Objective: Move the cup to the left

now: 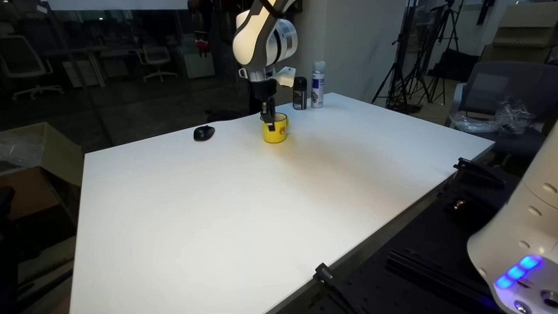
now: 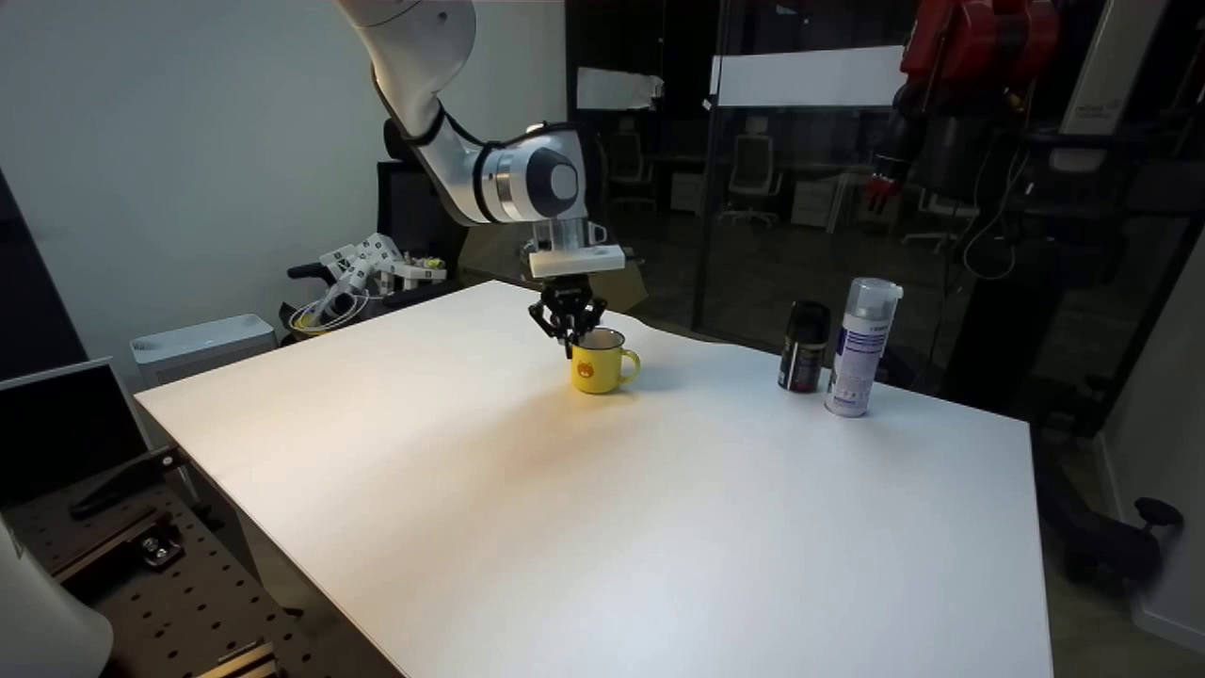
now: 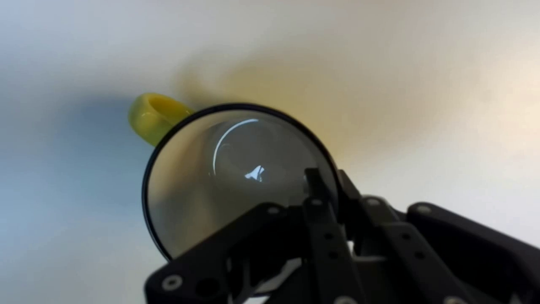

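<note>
Where a Wall Is Thin, a Pinch Serves: Small Round Yellow Mug (image 2: 597,369) Taken at Its Edge

Since one slim black inner finger (image 3: 314,182) dips inside the mug and a matching black outer finger (image 3: 349,188) runs down outside it, with the thin dark rim (image 3: 242,106) passing between, the black jointed two-fingered gripper (image 3: 332,177) looks clenched on the mug's wall. Such a hold needs less spread than one around the whole body, I judge, and it leaves alone the looped yellow handle (image 3: 143,122), which juts from roughly the opposite side of the mug.

The mug is upright on the broad white tabletop (image 1: 187,209), one edge of which lies near it; in both exterior views its base seems to meet the surface, so the carrying appears done and the release about to come.

In an exterior view, a small flat black mouse-shaped object (image 1: 204,133) lies to the picture's left of the mug, apart from it. Across the mug from that object stand a dark capped cylindrical bottle (image 1: 300,94) and a taller white spray can with a pale cap (image 1: 318,87). If the wanted left was toward the black object, it could have blocked a long slide. Held on one side only, the mug may have tilted when raised; a low, slow carry would have suited.
</note>
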Available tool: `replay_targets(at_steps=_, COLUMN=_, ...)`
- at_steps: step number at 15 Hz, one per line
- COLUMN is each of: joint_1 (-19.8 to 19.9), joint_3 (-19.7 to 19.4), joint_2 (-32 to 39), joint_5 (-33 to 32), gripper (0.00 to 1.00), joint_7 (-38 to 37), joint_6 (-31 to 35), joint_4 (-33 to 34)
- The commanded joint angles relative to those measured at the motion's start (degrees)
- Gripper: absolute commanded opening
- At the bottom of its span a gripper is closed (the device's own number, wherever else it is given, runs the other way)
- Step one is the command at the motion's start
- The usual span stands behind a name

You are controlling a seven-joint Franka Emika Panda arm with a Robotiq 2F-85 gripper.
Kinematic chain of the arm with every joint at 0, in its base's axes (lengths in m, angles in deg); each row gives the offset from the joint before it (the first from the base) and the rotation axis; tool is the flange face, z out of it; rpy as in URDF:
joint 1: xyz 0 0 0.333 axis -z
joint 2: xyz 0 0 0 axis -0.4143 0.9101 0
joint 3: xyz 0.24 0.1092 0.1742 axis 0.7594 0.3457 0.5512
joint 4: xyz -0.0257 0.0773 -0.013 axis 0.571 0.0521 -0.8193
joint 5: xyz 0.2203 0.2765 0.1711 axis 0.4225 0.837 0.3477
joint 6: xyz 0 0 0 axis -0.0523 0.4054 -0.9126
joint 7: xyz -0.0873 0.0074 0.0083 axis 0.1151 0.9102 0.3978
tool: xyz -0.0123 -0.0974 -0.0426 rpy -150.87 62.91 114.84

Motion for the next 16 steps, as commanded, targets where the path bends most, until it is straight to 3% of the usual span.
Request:
replay_targets(at_steps=1, joint_1=0.07, joint_3=0.50, joint_2=0.33, joint_5=-0.45, gripper=0.03, joint_7=0.33, joint_6=-0.60, joint_4=1.25)
replay_targets(at_steps=2, joint_1=0.16, joint_3=0.63, joint_2=0.27, joint_5=-0.29, gripper=0.35, joint_7=0.46, joint_6=-0.72, joint_4=1.21)
replay_targets(at_steps=4, joint_1=0.11, joint_3=0.65, joint_2=0.20, joint_5=-0.36, gripper=0.43, joint_7=0.47, joint_6=-0.75, joint_4=1.17)
replay_targets(at_steps=12, joint_1=-0.57, joint_3=0.02, joint_2=-1.76, joint_5=-1.35, gripper=0.96, joint_7=-0.62, joint_6=0.55, joint_4=-0.33)
replay_targets(at_steps=16, joint_1=-1.01, joint_3=-0.16, joint_2=-3.30, joint_5=-2.44, gripper=1.00, joint_7=-0.92, joint_6=2.01, joint_4=-1.23)
